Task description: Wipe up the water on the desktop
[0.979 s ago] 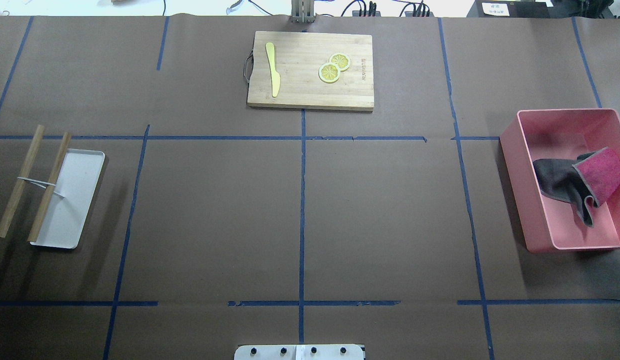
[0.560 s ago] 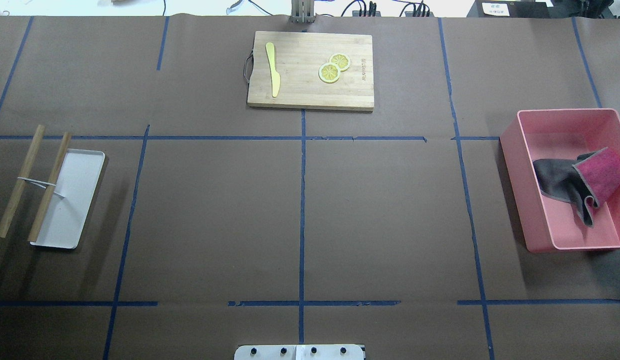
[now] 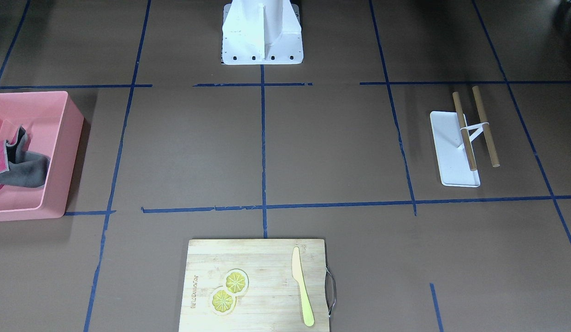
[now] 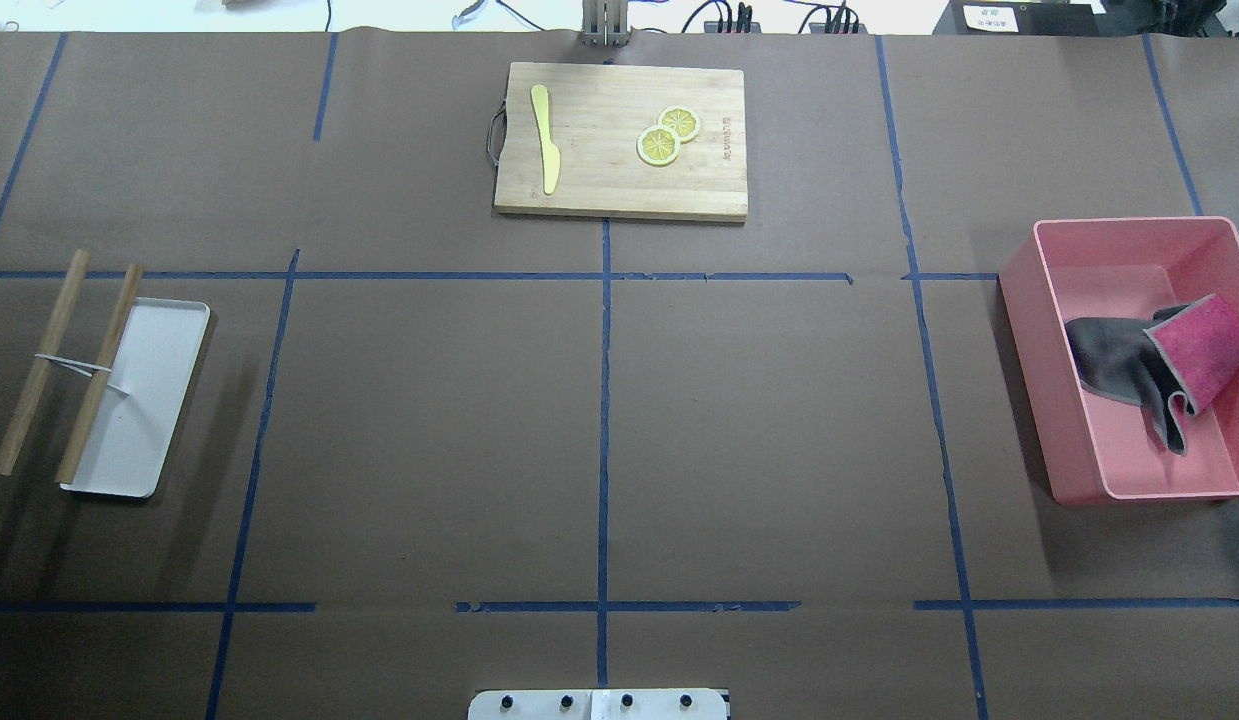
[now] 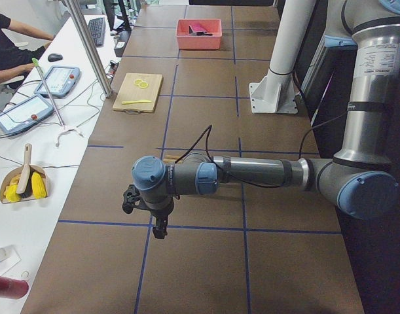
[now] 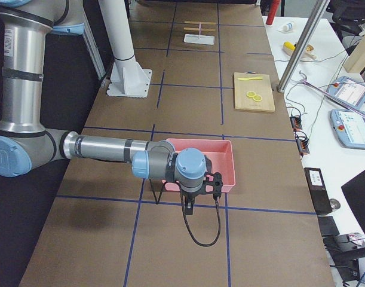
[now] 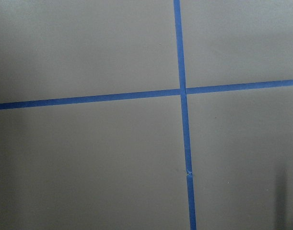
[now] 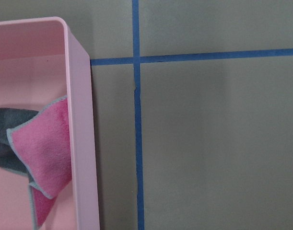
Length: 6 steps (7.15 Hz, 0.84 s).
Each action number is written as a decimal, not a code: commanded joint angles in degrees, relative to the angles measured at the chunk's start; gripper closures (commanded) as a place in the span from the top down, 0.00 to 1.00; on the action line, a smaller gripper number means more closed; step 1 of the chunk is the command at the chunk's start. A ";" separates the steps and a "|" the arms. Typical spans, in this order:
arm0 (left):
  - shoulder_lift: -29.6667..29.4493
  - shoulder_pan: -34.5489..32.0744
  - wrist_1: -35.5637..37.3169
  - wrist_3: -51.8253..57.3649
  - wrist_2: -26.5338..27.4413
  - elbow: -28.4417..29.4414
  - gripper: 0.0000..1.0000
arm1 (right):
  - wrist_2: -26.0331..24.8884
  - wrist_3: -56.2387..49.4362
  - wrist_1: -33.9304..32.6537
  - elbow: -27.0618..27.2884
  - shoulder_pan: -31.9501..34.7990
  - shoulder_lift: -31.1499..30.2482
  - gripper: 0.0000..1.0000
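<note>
The desktop (image 4: 429,430) is dark brown and marked by blue tape lines; I see no water on it. A pink and grey cloth (image 4: 1194,350) lies crumpled in a pink bin (image 4: 1024,330) at the right edge. It also shows in the right wrist view (image 8: 45,148). My left gripper (image 5: 159,229) hangs over bare desktop at the far left end and shows only in the exterior left view. My right gripper (image 6: 189,206) hangs just outside the pink bin (image 6: 227,161) and shows only in the exterior right view. I cannot tell whether either is open or shut.
A wooden cutting board (image 4: 619,140) with a yellow knife (image 4: 546,140) and lemon slices (image 4: 667,135) lies at the far middle. A white tray with a two-rod wooden rack (image 4: 139,400) sits at the left. The robot's white base (image 3: 262,32) stands at the near edge.
</note>
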 commanded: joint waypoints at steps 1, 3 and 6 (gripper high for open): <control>0.02 0.00 0.00 0.05 -0.02 0.10 1.00 | 0.08 0.16 0.87 -0.28 1.11 -0.10 1.00; 0.02 0.00 0.00 0.22 -0.02 0.62 1.00 | 0.16 0.25 0.78 -0.28 1.11 0.16 1.00; -0.07 0.26 0.00 0.31 0.16 2.46 1.00 | 0.17 0.25 0.43 -0.28 1.20 0.42 1.00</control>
